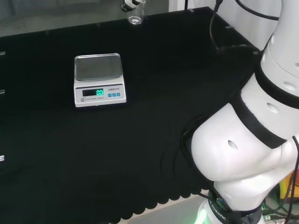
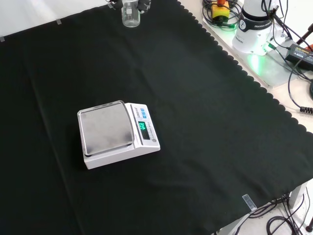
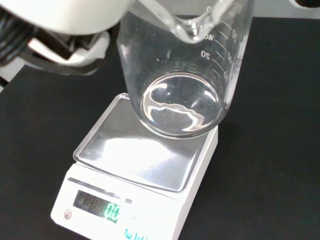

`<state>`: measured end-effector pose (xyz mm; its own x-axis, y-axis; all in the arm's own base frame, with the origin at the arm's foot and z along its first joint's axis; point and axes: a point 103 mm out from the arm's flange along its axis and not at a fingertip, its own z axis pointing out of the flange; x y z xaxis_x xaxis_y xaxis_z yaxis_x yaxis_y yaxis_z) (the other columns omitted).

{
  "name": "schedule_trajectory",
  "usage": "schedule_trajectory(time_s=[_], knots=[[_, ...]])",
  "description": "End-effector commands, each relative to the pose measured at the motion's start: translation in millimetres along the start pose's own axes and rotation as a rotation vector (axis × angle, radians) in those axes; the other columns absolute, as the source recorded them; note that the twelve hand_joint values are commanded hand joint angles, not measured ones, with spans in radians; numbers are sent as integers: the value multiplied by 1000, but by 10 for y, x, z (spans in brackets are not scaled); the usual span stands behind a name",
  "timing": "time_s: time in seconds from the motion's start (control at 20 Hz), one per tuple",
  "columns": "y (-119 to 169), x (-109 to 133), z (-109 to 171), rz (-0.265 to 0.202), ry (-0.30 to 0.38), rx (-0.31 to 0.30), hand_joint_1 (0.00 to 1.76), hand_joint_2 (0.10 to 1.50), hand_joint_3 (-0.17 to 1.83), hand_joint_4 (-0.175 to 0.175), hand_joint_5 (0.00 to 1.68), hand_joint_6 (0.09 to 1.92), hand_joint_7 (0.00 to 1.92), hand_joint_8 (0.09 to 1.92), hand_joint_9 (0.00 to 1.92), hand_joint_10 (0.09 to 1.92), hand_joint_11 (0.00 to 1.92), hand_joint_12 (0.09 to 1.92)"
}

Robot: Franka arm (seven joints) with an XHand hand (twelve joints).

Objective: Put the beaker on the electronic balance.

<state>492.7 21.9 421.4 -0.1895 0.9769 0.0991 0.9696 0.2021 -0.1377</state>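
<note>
Beaker (image 1: 135, 14) up at the far edge of the black cloth (image 1: 140, 154) in the head view, at the top edge in the front view. Clear glass, empty as far as visible. Clasped in the hand (image 3: 65, 15), judging by how close and large it sits past the palm in the wrist view. The base is already well off the cloth.

Electronic balance (image 1: 98, 80) well apart from it, out on open cloth toward the left side in the head view, steel pan (image 1: 98, 66) bare and display (image 1: 99, 92) lit green.

Stuff that could go sideways, just guessing:
- Long carry over open cloth with smooth glass in the fingers. Could slip or tilt on the way.
- Coming in too low and clipping the raised rim of the pan, shoving the balance across the cloth.
- Setting down off-centre, half on the pan edge, then tipping on release.
- Landing on the display side instead of the pan.
- Dropping too hard onto steel, so cracked glass.

Probably worth a high approach and a straight, slow descent over the pan's middle.
</note>
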Motion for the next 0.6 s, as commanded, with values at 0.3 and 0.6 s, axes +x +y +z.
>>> schedule_trajectory(time_s=[0.3,0.6], knots=[[-75,238,-73,37,-62,-11,1210,434,1016,-175,1372,686,1614,656,1705,480,1569,642],[286,674,38,63,-178,-31,1210,432,1018,-175,1373,687,1614,657,1704,480,1568,645]])
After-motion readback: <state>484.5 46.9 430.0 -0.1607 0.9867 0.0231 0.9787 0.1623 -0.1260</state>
